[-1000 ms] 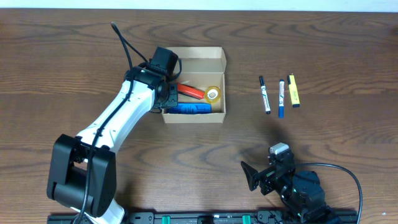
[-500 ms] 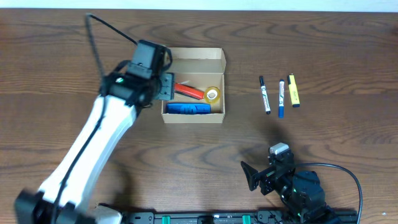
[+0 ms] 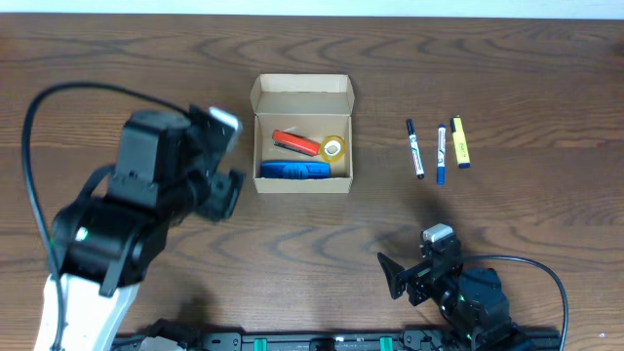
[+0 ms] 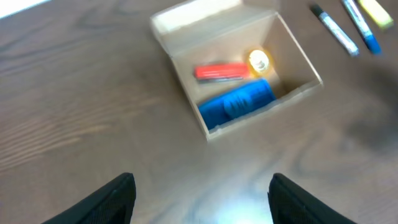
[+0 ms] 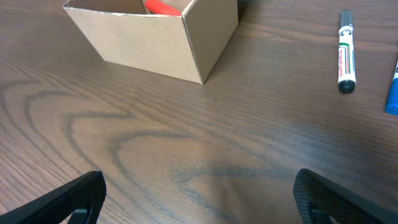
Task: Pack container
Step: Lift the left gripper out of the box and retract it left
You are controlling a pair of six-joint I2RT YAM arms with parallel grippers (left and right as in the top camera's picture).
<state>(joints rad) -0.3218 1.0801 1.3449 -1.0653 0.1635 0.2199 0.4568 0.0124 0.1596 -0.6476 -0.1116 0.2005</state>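
Overhead view: left arm (image 3: 127, 219) has backed off the open box (image 3: 302, 93), mid-tabletop (image 3: 536, 58), to its 8 o'clock, jaws open, empty; right jaws gape at 5 o'clock. Right wrist view shows the box's plain wall, overhead the tape roll (image 3: 333, 147) inside.

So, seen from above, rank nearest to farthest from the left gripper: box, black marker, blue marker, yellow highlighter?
From the left gripper:
1. container, just right
2. black marker, farther right
3. blue marker, beside it
4. yellow highlighter, rightmost
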